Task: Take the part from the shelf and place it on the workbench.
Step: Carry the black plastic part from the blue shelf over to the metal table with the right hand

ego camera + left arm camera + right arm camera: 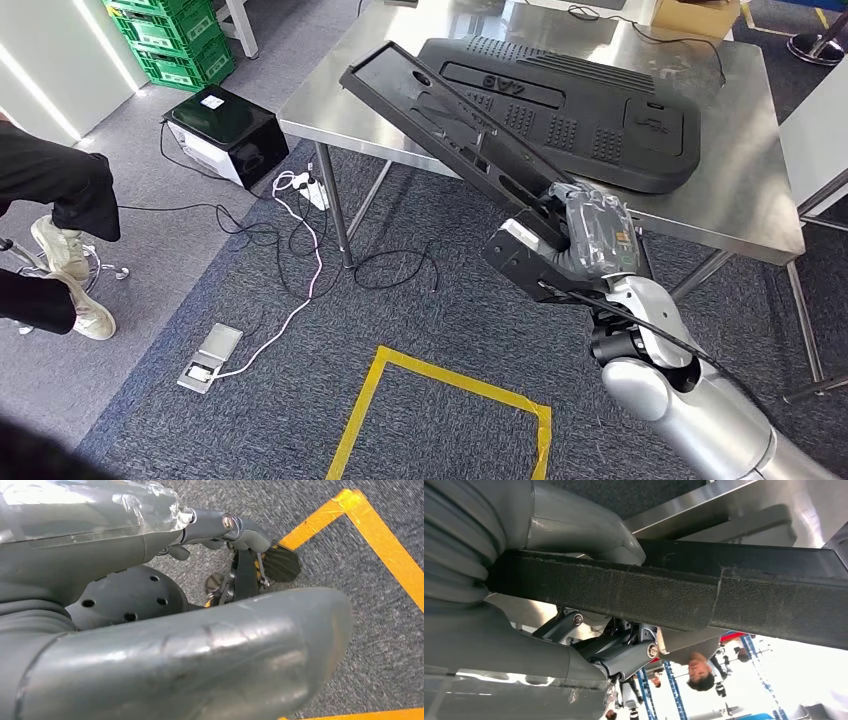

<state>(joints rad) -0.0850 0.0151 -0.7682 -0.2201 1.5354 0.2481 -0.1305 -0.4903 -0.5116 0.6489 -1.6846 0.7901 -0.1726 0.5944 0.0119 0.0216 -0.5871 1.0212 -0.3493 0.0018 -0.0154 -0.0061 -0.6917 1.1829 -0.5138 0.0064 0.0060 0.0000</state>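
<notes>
My right hand (590, 235) grips the near end of a long black part (440, 110). The part slants up and away over the front left edge of the steel workbench (740, 200); I cannot tell whether its far end touches the top. A large black ribbed panel (590, 110) lies flat on the bench behind it. In the right wrist view the part (674, 590) crosses the picture, clamped between the thumb (584, 525) and the fingers, with the bench (744, 500) beyond. My left hand (150, 605) hangs over the carpet, fingers apart, holding nothing.
Yellow tape (450, 400) marks a square on the carpet in front of the bench. A black and white box (225, 130), cables (300, 240) and a floor socket (210, 357) lie to the left. A person's legs (60, 200) stand at the far left, green crates (170, 40) behind.
</notes>
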